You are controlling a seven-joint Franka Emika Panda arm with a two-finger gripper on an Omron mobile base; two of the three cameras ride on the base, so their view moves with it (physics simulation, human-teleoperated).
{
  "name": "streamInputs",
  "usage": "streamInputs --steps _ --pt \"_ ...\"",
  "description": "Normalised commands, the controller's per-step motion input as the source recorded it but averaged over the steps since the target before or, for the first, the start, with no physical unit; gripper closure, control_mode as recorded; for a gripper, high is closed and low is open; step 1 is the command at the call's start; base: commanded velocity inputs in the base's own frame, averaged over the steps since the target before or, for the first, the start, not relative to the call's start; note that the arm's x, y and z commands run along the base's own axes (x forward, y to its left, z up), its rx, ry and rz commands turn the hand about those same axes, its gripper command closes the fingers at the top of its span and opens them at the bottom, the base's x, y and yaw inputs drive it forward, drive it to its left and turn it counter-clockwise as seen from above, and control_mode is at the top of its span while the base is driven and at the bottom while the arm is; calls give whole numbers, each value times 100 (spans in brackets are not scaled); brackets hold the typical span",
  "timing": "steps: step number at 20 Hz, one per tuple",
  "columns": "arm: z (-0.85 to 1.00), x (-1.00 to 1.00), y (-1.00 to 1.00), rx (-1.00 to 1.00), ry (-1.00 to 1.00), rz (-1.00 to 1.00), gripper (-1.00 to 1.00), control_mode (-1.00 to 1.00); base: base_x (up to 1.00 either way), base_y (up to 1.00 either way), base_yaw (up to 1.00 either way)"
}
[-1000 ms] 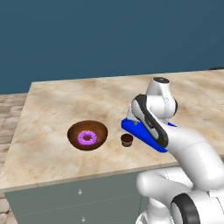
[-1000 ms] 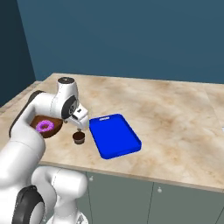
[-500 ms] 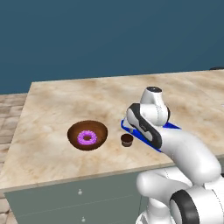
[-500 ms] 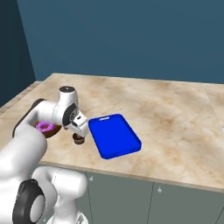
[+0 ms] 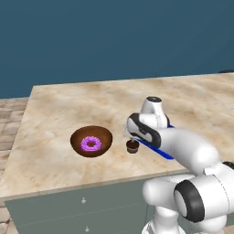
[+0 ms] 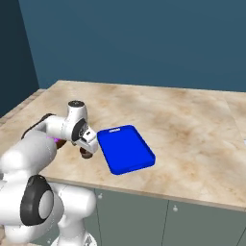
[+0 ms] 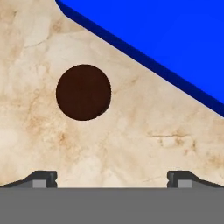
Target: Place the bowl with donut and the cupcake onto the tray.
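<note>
Blue tray (image 6: 126, 149) lengthwise away from counter edge.

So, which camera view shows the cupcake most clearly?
The hand view: the cupcake appears from above, large and unobstructed, beside the tray. The left base view shows it small but whole; in the right base view the arm mostly hides it.

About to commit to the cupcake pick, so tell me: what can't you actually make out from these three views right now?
- Gripper: in both base views the arm's own links cover the jaws.
- Cupcake: hand view gives its dark top, no wrapper; right base view, half hidden under the hand.
- Tray: left base view, mostly behind the arm; hand view, cut off by the frame edge.
- Bowl and donut: right base view, mostly covered by the arm.
</note>
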Motion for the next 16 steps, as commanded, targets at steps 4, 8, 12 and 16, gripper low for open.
streamInputs --steps 4,8,12,16 --pt "-32 30 2 0 3 0 -100 -100 0 0 0" --pt "-30 29 5 0 2 0 -100 -100 0 0 0" --pt "-18 24 7 0 0 0 -100 -100 0 0 0" --pt "-12 24 4 0 0 0 -100 -100 0 0 0"
